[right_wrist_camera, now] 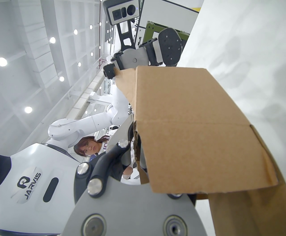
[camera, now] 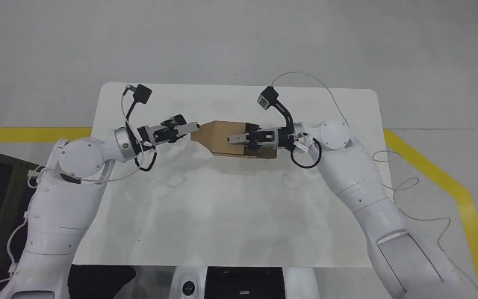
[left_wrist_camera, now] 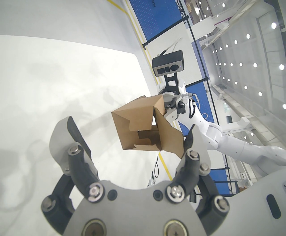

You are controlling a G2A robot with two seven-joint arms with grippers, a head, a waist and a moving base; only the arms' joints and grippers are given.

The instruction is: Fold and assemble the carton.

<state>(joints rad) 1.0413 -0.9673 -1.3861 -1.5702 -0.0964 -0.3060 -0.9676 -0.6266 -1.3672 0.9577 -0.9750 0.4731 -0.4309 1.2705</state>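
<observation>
Now the right gripper [camera: 233, 139] clamps the carton [camera: 220, 134] by one wall, while the left gripper [left_wrist_camera: 131, 127], wide open, touches its flap.

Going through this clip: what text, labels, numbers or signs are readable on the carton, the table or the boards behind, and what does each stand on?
carton: no print on the faces that show.
table: none.
blue boards in the room behind: white lettering, cut off at the edge and too small to read as words.
</observation>
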